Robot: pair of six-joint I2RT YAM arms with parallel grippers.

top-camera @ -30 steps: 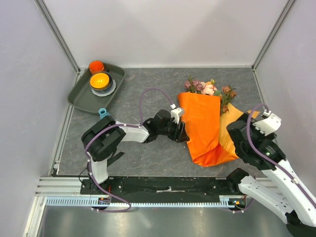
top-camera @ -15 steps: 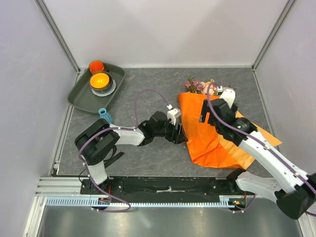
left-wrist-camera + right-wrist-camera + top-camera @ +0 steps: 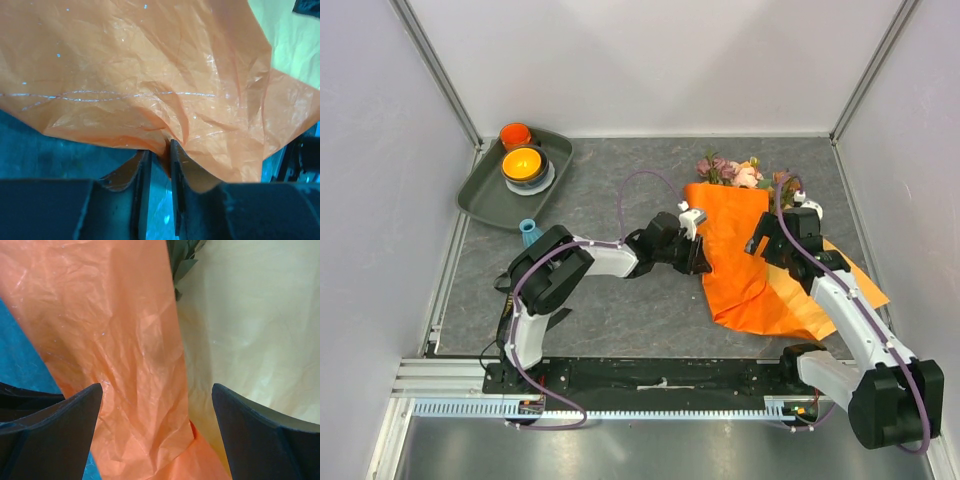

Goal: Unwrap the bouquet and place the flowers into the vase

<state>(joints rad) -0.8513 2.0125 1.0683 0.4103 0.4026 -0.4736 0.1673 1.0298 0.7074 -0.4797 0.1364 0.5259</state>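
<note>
The vase (image 3: 528,232) is standing at the 9 o'clock side of the table (image 3: 610,190), just beside the grey tray (image 3: 480,198). The left pincer (image 3: 701,262) is clenching the 9 o'clock edge of the orange paper (image 3: 730,285). The bouquet (image 3: 740,225) is lying toward 3 o'clock, its flowers (image 3: 730,172) pointing to 12. The right pincer (image 3: 767,243) is hovering, spread wide, over the paper's 3 o'clock side.

No text, label or number can be read anywhere.
</note>
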